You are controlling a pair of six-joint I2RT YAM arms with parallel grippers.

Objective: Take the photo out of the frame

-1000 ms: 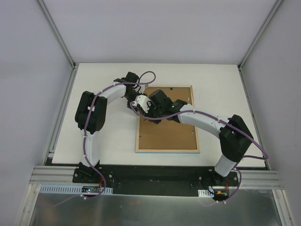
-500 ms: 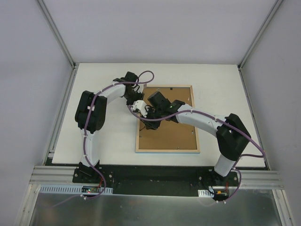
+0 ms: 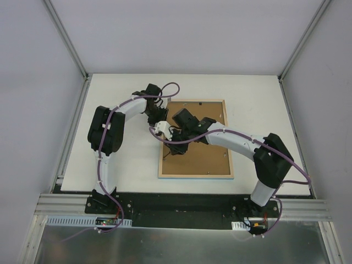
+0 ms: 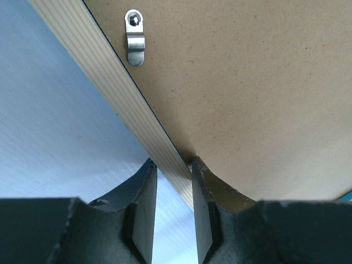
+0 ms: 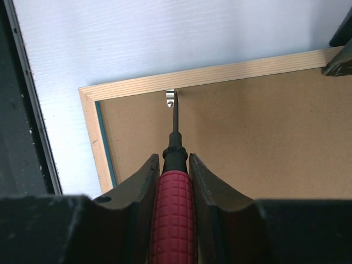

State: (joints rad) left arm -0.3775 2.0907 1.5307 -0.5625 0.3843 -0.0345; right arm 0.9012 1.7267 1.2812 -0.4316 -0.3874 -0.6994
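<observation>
Red screwdriver (image 5: 175,217) clamped in our right gripper (image 5: 175,160), we had slid along the frame (image 3: 193,175) onto a clip (image 5: 171,98), left gripper (image 4: 174,168) just now pinched on its rail (image 4: 104,77), ready for unclipping.

Right gripper (image 3: 172,147) with screwdriver (image 5: 175,217) slides toward lower left of top view, down along frame (image 3: 198,175) left rail; right elbow swings slightly left too.

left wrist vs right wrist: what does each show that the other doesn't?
Left wrist only: left claw with its fingers astride the frame rail, gripping it. Right wrist only: right claw holding a red screwdriver, tip at a clip; a frame corner. Both: backing board, pale wood rail, a metal clip each, white table.
</observation>
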